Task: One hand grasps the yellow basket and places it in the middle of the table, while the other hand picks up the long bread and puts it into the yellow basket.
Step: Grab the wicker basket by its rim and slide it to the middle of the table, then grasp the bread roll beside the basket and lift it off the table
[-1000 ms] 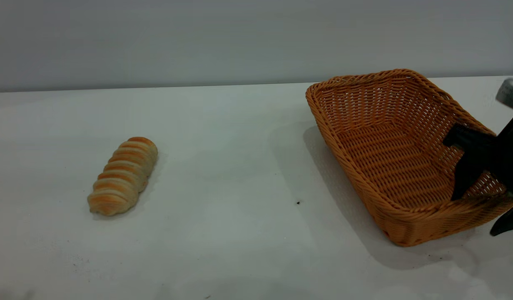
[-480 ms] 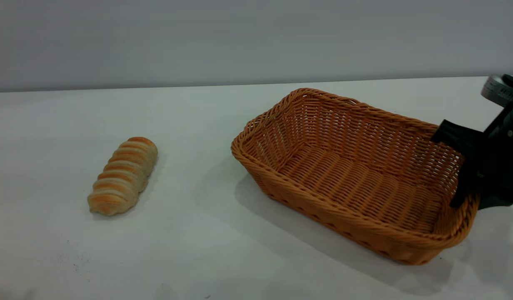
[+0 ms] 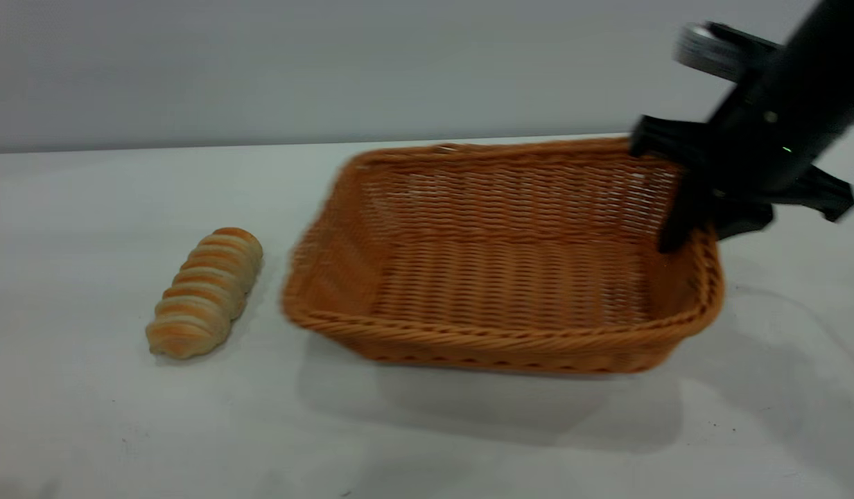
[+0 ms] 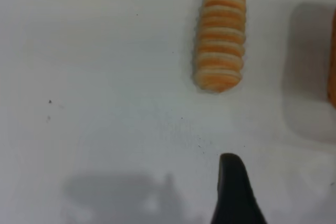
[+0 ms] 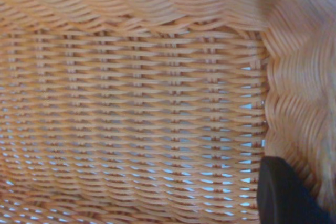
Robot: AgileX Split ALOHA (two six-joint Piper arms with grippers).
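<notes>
The yellow basket (image 3: 503, 277) hangs over the middle of the table (image 3: 427, 430), slightly raised, with its shadow beneath it. My right gripper (image 3: 708, 222) is shut on the basket's right-end rim, one finger inside and one outside. The right wrist view is filled with the basket's weave (image 5: 136, 108), with one dark finger (image 5: 283, 192) against it. The long bread (image 3: 205, 291) lies on the table just left of the basket, untouched. In the left wrist view the bread (image 4: 219, 38) lies ahead of my left gripper (image 4: 233, 192), which hovers apart from it.
A sliver of the basket's end (image 4: 333, 61) shows at the edge of the left wrist view. A grey wall (image 3: 330, 69) runs behind the table's far edge. White tabletop with a few dark specks lies in front of the basket and bread.
My right gripper has carried the basket leftward from the right side to the middle and swung it round so its long side faces front. The gripper has risen. The bread has not moved.
</notes>
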